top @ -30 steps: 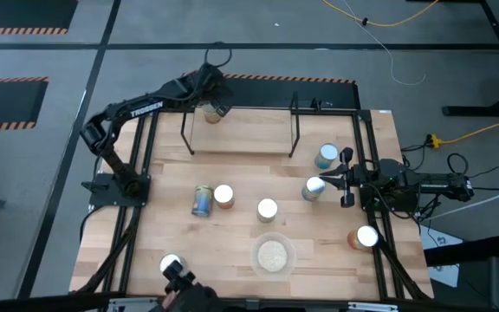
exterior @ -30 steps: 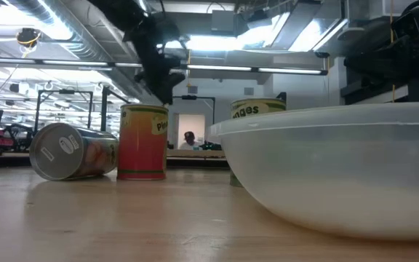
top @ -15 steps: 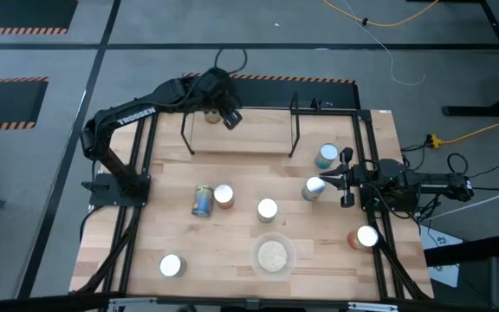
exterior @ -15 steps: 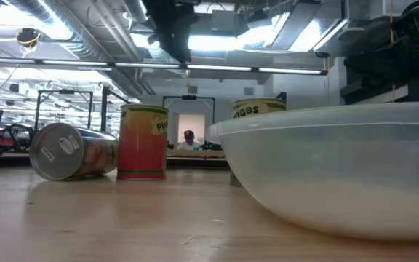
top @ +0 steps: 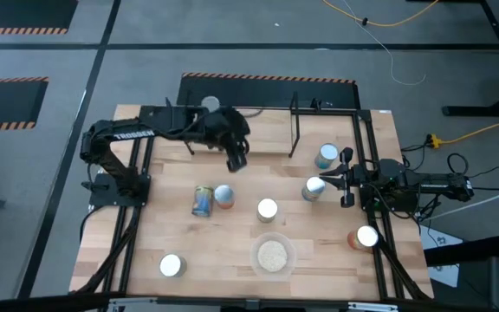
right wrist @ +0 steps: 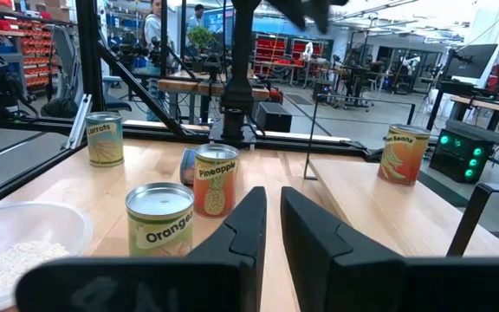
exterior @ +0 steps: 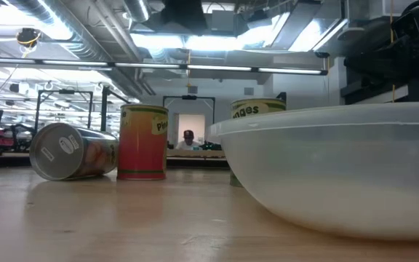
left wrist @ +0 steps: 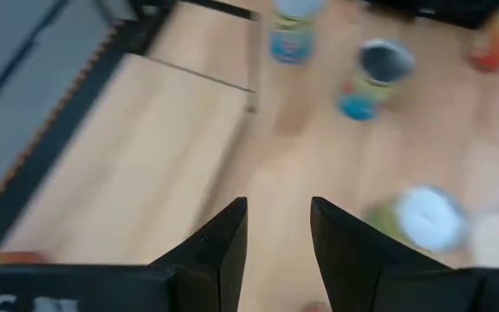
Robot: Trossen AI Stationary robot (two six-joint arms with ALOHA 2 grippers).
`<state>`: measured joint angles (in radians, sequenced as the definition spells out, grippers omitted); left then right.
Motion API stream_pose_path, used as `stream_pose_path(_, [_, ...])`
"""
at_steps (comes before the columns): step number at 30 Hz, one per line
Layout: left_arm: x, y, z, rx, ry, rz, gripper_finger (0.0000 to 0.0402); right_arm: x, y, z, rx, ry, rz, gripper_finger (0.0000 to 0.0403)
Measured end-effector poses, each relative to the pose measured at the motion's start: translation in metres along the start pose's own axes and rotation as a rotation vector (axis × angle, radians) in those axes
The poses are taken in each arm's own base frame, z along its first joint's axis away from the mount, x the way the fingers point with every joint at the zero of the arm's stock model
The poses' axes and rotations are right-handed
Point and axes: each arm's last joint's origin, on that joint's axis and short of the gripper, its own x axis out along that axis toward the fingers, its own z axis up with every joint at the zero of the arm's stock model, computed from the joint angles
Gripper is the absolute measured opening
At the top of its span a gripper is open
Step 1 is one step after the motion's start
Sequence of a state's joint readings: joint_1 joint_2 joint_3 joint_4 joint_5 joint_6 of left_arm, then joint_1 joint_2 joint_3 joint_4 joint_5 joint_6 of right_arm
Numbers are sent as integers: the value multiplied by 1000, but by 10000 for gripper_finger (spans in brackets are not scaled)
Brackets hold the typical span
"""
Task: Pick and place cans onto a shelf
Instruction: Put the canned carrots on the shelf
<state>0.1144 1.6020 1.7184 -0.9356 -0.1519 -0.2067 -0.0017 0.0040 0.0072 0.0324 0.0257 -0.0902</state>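
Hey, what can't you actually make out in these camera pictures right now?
Low view: the bowl hides all but the top of the can behind it.
Left wrist view: blur makes labels unreadable, such as on the blue-labelled can.
High view: the left arm covers part of the shelf on its left side.
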Motion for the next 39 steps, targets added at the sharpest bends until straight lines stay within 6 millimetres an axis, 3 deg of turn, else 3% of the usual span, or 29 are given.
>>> stream_pose_path(10, [-12, -55, -20, -37, 102, -208, 121, 0, 0, 0, 0, 0, 0, 45])
stream_pose_path(26, [-53, -144, -71, -451, 357, -351, 121, 0, 0, 0, -1, 0, 0, 45])
stream_pose_path(32, [-67, -165, -87, -682, 446, -337, 121, 0, 0, 0, -1, 0, 0, 45])
stream_pose_path(39, [-74, -174, -96, -796, 446, -303, 124, 0, 0, 0, -1, 0, 0, 45])
